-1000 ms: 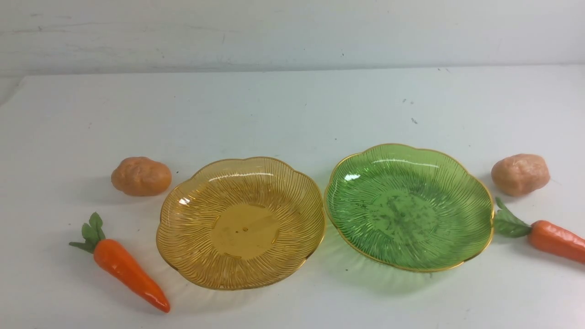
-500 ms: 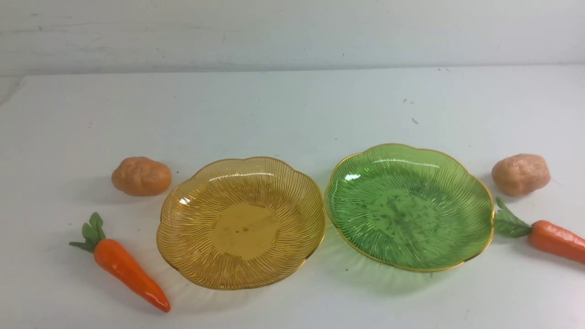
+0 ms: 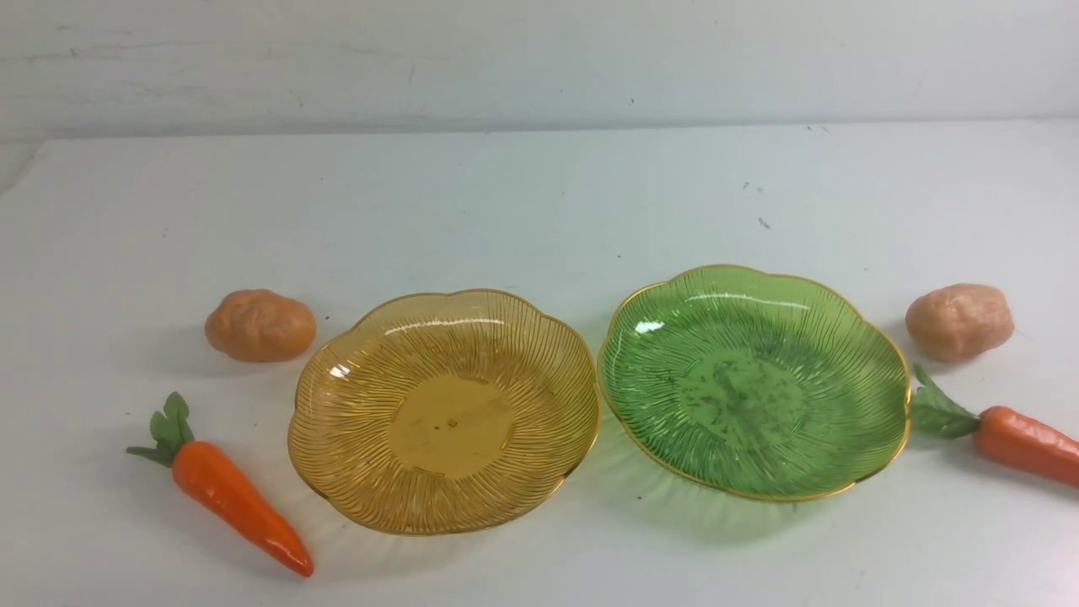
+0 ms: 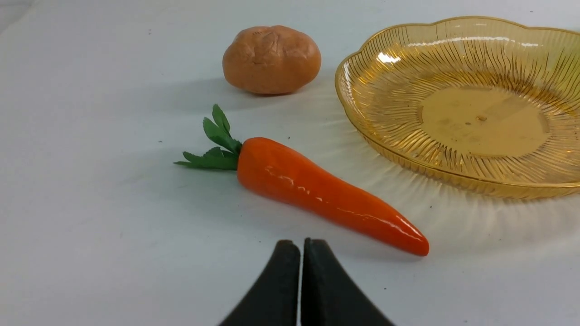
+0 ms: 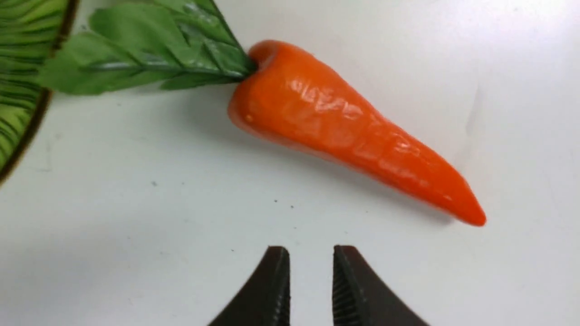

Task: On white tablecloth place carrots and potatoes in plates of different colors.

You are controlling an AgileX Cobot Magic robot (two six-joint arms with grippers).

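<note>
On the white tablecloth [image 3: 506, 211] an empty amber plate [image 3: 354, 405] and an empty green plate [image 3: 843, 354] stand side by side. One potato [image 3: 260, 324] and one carrot [image 3: 236, 502] lie left of the amber plate. The other potato [image 3: 959, 321] and carrot [image 3: 1024, 443] lie right of the green plate. Neither gripper shows in the front view. In the left wrist view my left gripper [image 4: 301, 246] is shut and empty, just short of the left carrot [image 4: 317, 190]. In the right wrist view my right gripper [image 5: 311, 253] is slightly open and empty, just short of the right carrot [image 5: 353, 131].
The left wrist view also shows the left potato [image 4: 271, 59] and the amber plate [image 4: 385, 90] beyond the carrot. The green plate's rim [image 5: 18, 54] lies beside the right carrot's leaves. A pale wall runs behind the table's far edge.
</note>
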